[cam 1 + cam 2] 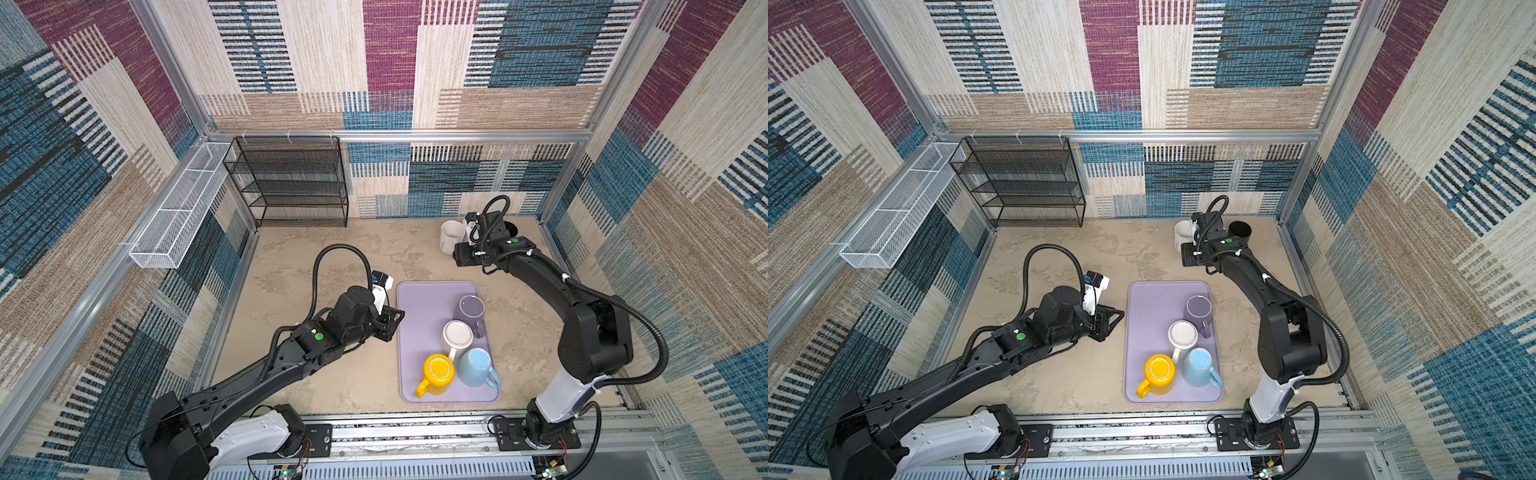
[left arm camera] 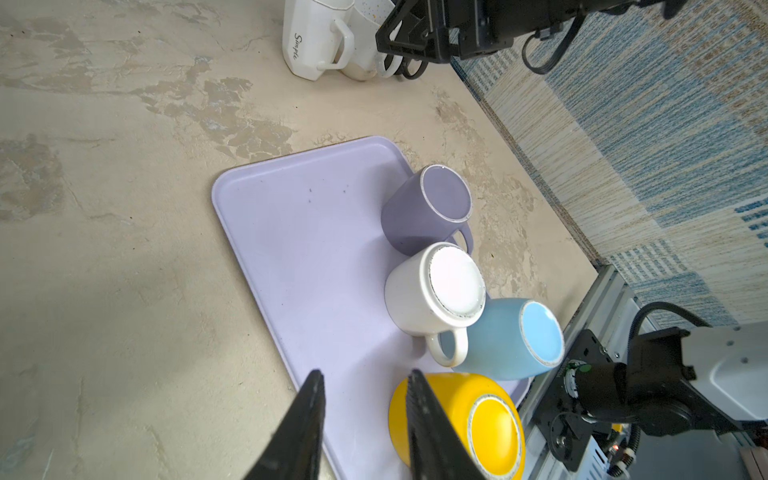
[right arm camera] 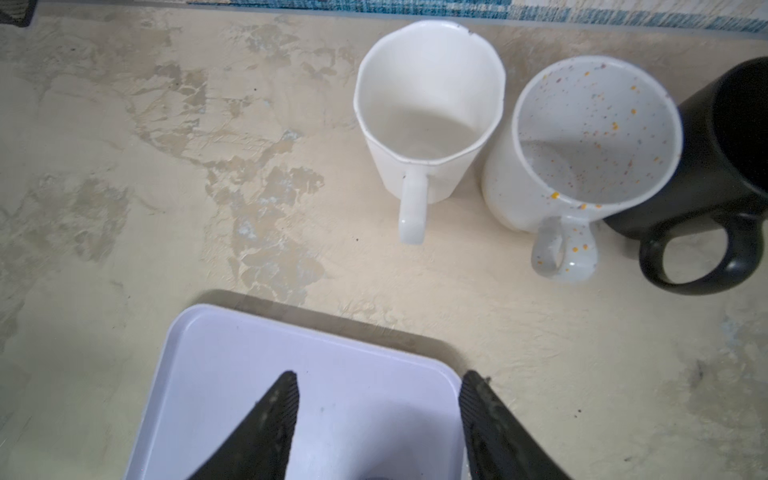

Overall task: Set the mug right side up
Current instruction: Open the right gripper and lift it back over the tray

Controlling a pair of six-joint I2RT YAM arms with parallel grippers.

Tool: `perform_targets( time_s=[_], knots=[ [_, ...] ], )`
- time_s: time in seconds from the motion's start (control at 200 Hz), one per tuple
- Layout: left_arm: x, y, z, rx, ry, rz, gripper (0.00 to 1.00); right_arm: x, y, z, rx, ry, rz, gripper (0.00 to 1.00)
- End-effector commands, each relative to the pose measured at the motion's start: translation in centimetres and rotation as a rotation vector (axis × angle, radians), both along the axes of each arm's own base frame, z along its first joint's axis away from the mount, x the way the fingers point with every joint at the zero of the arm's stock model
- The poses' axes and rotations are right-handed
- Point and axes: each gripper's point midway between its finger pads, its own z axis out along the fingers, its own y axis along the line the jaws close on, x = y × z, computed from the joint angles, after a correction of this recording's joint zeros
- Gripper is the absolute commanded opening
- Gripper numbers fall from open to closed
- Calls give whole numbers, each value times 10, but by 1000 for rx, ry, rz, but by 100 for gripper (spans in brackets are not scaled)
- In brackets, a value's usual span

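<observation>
Four mugs stand upside down on a lavender tray: a purple mug, a white mug, a yellow mug and a blue mug. My left gripper hovers at the tray's left edge. In the left wrist view the left gripper is open and empty, with the yellow mug just beside one finger. My right gripper is beyond the tray's far right corner. In the right wrist view the right gripper is open and empty above the tray's corner.
Three upright mugs stand at the back right: a white faceted mug, a speckled mug and a black mug. A black mesh shelf rack stands at the back left, and a white wire basket hangs on the left wall.
</observation>
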Motion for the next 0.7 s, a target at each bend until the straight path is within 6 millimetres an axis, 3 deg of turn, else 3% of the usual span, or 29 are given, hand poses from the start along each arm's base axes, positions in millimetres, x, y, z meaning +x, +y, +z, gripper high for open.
perform_targets(
  time_s=[0.0,0.155,0.311,0.696],
  knots=[
    [-5,-5,-4,18,-16,-47,34,0,13,23,94,-115,38,64],
    [-23,-14,-12,39,-23,-141,34,-22,15,28,156,-155,57,63],
    [-45,-20,-22,57,-23,-223,34,-36,14,21,172,-153,63,62],
    [-86,-8,-55,159,44,-258,33,-41,9,14,148,-164,57,61]
  ],
)
